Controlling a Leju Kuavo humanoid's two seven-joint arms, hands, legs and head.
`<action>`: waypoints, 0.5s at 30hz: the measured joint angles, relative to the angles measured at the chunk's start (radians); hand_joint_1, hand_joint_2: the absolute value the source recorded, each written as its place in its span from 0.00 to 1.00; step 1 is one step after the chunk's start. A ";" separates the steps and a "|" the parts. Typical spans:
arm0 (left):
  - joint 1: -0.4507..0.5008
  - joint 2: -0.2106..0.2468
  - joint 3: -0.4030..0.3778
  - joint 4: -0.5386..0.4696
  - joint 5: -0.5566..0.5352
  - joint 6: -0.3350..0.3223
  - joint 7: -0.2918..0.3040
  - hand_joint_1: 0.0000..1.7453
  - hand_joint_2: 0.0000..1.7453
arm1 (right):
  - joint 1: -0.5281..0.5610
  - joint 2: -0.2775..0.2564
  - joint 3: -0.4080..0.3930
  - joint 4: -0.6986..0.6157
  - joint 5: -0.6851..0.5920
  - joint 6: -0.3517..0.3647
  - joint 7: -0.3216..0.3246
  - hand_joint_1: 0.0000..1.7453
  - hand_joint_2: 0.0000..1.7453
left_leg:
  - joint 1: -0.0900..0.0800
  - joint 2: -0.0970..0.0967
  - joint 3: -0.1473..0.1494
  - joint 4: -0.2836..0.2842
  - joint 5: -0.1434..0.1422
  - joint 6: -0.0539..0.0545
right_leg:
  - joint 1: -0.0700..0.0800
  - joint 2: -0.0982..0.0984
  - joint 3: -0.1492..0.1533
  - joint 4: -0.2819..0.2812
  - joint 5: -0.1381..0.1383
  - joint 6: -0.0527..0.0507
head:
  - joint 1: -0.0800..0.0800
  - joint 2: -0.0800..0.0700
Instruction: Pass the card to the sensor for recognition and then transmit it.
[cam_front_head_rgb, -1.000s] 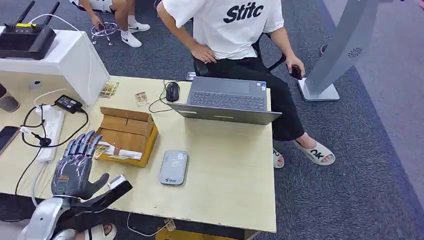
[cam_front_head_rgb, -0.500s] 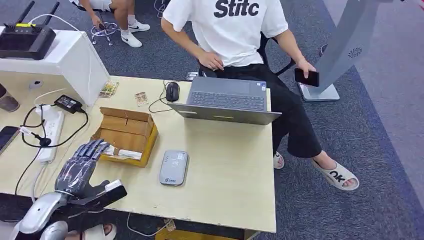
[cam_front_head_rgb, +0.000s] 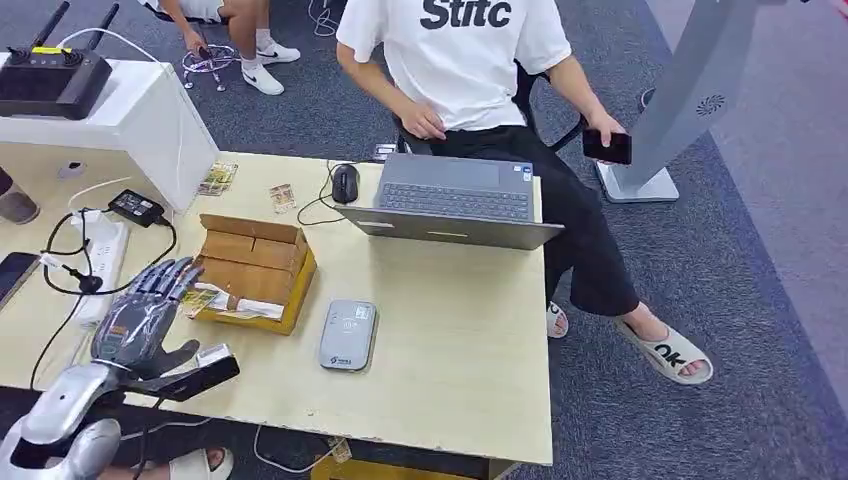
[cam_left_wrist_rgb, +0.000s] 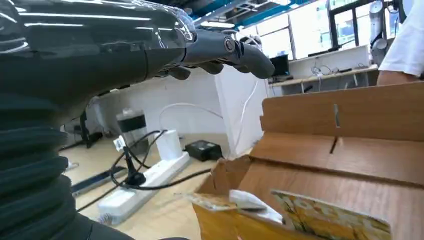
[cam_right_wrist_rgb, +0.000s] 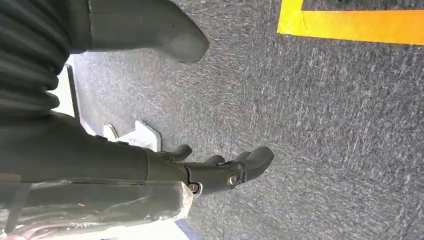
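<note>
Left hand (cam_front_head_rgb: 140, 325) hovers over the near-left part of the table (cam_front_head_rgb: 450, 340), fingers spread and extended, holding nothing; fingertips reach the left edge of the open cardboard box (cam_front_head_rgb: 255, 272). The cards (cam_front_head_rgb: 235, 303) lie in the box's front tray, flat, long axis running roughly across the table; they sit forward and to the right of the palm, just past the fingertips. In the left wrist view the hand (cam_left_wrist_rgb: 150, 45) rides above the box rim with a card edge (cam_left_wrist_rgb: 320, 220) below and ahead. The grey sensor (cam_front_head_rgb: 347, 335) lies further right, beside the box. Right hand (cam_right_wrist_rgb: 215, 172) hangs over carpet, fingers loosely curled, empty; left is plainly nearer.
</note>
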 joint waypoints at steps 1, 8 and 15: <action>-0.004 0.000 0.000 0.002 -0.004 0.008 -0.003 0.00 1.00 | 0.000 0.000 0.003 0.000 0.002 0.002 -0.003 0.00 1.00 | 0.000 0.000 0.000 0.000 0.000 0.000 | 0.000 0.000 0.000 0.000 0.000 0.000 | 0.000 0.000; -0.038 -0.010 -0.018 0.036 -0.029 0.052 -0.013 0.00 1.00 | -0.003 0.000 0.015 0.002 0.011 0.003 -0.006 0.00 1.00 | 0.000 0.000 0.000 0.000 0.000 0.000 | 0.000 0.000 0.000 0.000 0.000 0.000 | 0.000 0.000; -0.064 -0.033 -0.033 0.081 -0.032 0.058 -0.022 0.02 1.00 | -0.003 0.000 0.021 0.003 0.019 0.003 -0.005 0.00 1.00 | 0.000 0.000 0.000 0.000 0.000 0.000 | 0.000 0.000 0.000 0.000 0.000 0.000 | 0.000 0.000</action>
